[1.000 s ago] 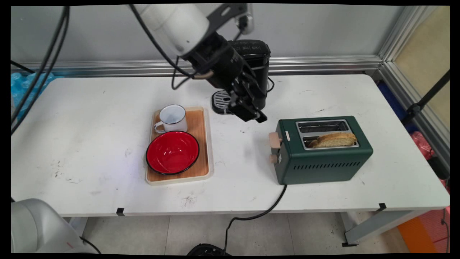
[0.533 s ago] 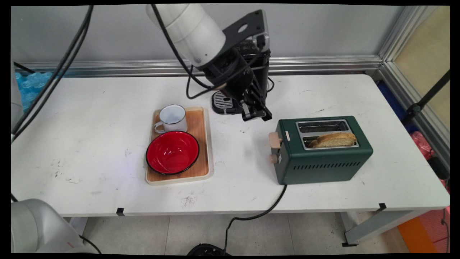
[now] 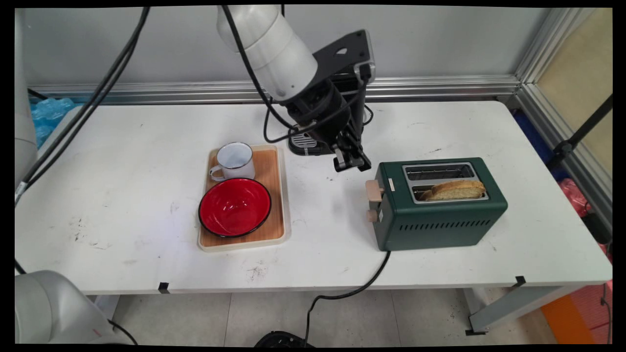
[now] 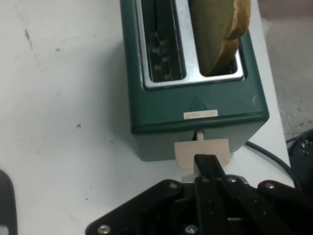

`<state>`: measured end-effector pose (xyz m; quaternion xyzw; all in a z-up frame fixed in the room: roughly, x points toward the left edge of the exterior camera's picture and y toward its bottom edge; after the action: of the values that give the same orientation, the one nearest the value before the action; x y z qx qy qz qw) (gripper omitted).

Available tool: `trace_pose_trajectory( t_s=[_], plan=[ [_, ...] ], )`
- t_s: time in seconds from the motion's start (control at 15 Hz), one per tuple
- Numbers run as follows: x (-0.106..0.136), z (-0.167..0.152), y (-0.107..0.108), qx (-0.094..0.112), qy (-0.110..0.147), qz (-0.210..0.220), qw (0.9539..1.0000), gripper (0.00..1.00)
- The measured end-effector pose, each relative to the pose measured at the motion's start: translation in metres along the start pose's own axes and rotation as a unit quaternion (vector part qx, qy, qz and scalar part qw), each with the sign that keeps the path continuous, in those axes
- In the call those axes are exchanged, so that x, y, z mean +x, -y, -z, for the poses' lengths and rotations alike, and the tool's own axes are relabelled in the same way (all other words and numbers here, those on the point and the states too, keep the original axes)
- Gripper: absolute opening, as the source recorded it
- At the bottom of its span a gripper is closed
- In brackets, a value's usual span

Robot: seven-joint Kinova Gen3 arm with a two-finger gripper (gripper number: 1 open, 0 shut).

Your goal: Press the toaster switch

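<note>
A dark green two-slot toaster (image 3: 440, 210) (image 4: 195, 105) stands right of the table's middle. A slice of bread (image 3: 457, 189) (image 4: 217, 34) sticks up from its near slot; the far slot is empty. A beige lever (image 3: 374, 189) (image 4: 202, 152) and a round beige knob (image 3: 372, 215) are on its left end. My black gripper (image 3: 352, 164) (image 4: 208, 169) hangs just above and left of that end, shut with nothing in it. In the hand view its tip lies right over the lever; I cannot tell whether it touches.
A wooden tray (image 3: 276, 195) left of the gripper carries a white mug (image 3: 235, 161) and a red bowl (image 3: 234, 207). A black coffee machine (image 3: 305, 142) stands behind the arm. The toaster's black cable (image 3: 352, 288) runs off the table's front edge.
The gripper has moved right and a little down, from in front of the coffee machine to the toaster's lever end, and the wrist has turned. Everything on the table has stayed put.
</note>
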<state>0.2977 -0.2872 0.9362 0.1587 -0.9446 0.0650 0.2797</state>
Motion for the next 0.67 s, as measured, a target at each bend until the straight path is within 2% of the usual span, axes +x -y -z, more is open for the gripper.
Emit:
trace_pose_trajectory(
  t_s=[0.67],
  plan=[
    [0.0, -0.029, 0.003, -0.007, 0.014, 0.006, 0.9999, 0.0]
  ],
)
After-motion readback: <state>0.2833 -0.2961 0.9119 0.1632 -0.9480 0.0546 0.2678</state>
